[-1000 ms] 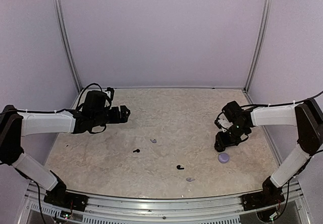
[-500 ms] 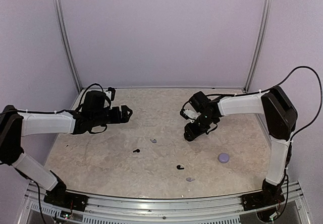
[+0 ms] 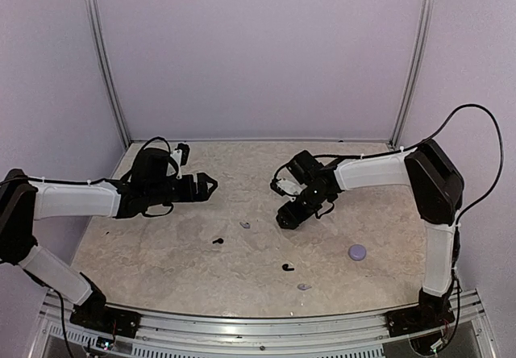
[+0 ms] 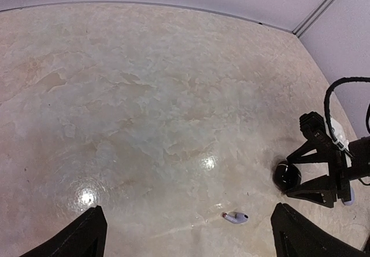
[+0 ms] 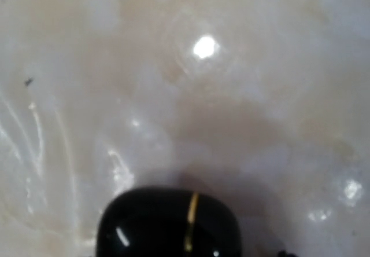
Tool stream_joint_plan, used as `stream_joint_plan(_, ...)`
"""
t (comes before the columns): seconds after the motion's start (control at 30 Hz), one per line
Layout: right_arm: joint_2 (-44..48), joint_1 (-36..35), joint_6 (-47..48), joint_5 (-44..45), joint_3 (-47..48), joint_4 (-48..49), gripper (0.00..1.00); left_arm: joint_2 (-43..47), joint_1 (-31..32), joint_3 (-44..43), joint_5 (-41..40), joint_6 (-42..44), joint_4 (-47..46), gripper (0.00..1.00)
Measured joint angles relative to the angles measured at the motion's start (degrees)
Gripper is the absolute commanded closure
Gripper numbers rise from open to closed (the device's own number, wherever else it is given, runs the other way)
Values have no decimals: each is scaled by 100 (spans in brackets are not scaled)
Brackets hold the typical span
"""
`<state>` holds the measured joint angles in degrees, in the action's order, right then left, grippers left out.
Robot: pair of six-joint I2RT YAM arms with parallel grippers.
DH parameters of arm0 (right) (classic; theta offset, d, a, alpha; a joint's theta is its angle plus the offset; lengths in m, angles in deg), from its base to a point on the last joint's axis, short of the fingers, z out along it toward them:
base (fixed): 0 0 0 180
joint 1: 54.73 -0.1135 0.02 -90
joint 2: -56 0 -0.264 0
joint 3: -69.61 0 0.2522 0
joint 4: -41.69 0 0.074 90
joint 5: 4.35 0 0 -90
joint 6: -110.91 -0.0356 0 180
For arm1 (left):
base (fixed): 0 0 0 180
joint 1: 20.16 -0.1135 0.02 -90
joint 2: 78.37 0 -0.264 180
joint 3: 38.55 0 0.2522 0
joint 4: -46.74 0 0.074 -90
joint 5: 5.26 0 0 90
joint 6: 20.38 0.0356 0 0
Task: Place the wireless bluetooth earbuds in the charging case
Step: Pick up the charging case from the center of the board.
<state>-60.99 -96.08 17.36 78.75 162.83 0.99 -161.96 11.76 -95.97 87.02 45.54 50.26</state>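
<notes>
While four earbuds lie loose on the desk, nearer the bases than either claw, none is cased. The left claw gapes open; the right claw straddles a shut black case, grip unclear. A lavender case waits to its right.

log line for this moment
left gripper open, empty | right gripper at glossy black charging case | four tiny earbuds loose on beige table

No readable text, labels, or numbers

Four scattered earbuds; glossy black case
</notes>
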Motion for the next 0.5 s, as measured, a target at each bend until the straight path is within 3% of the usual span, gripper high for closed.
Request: stream_joint_plan(0.5, 286, 0, 214, -120, -555, 546, 56, -199, 175, 2, 448, -7, -437, 1)
